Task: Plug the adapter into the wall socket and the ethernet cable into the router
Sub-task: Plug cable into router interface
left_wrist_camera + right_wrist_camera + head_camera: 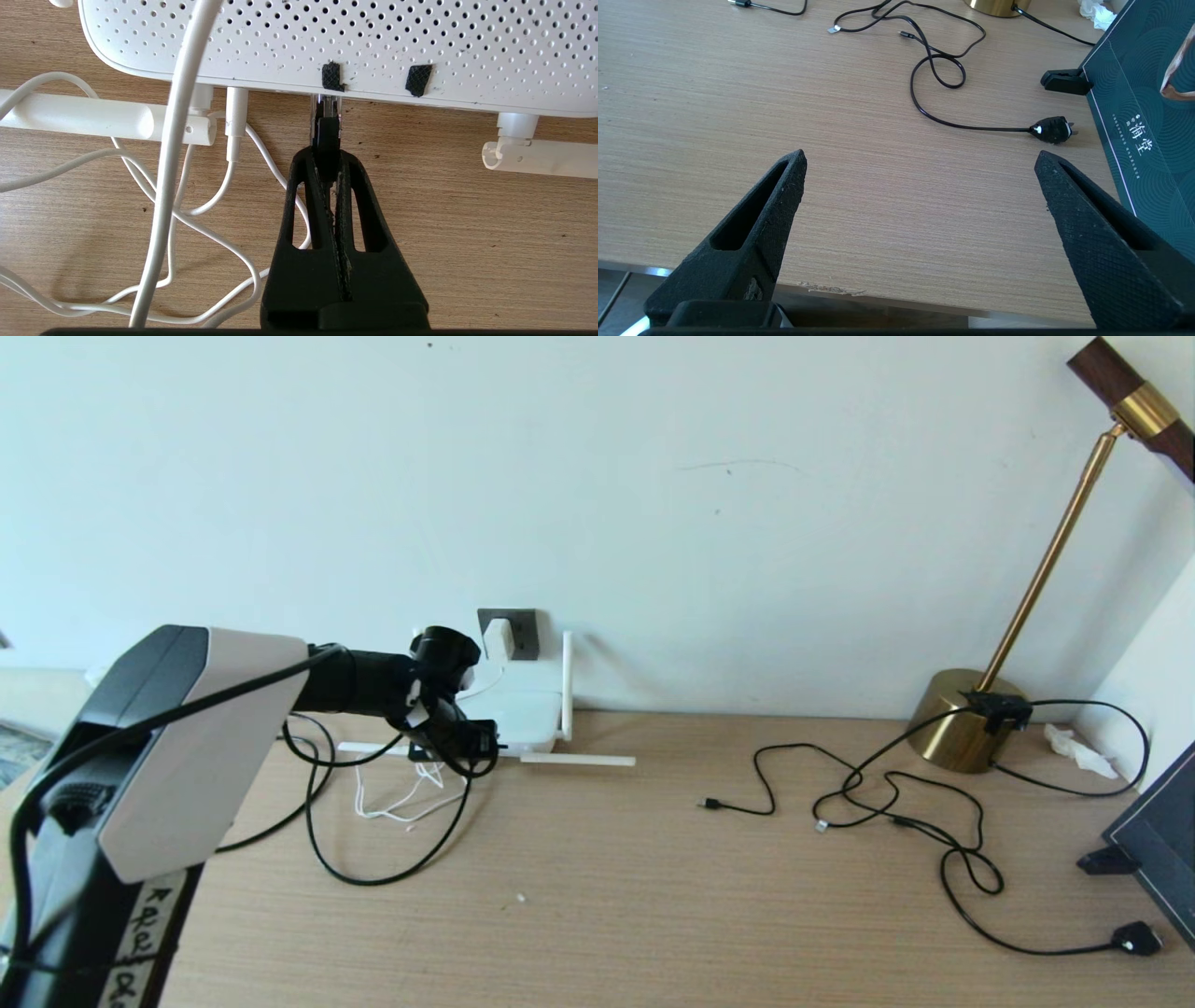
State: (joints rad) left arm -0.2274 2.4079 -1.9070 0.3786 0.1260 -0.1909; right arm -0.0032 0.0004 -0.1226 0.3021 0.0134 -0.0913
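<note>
The white router lies flat on the wooden table below the dark grey wall socket. The white adapter sits in that socket, and its thin cord trails onto the table. My left gripper is shut on the black boot of the ethernet cable. The cable's clear plug tip sits at a slot in the router's edge. The rest of the black cable loops over the table. My right gripper hangs open and empty over the table's front edge.
Router antennas lie flat on the table and one stands upright. Thin black cables wind across the right side to a black plug. A brass lamp base and a dark box stand at the right.
</note>
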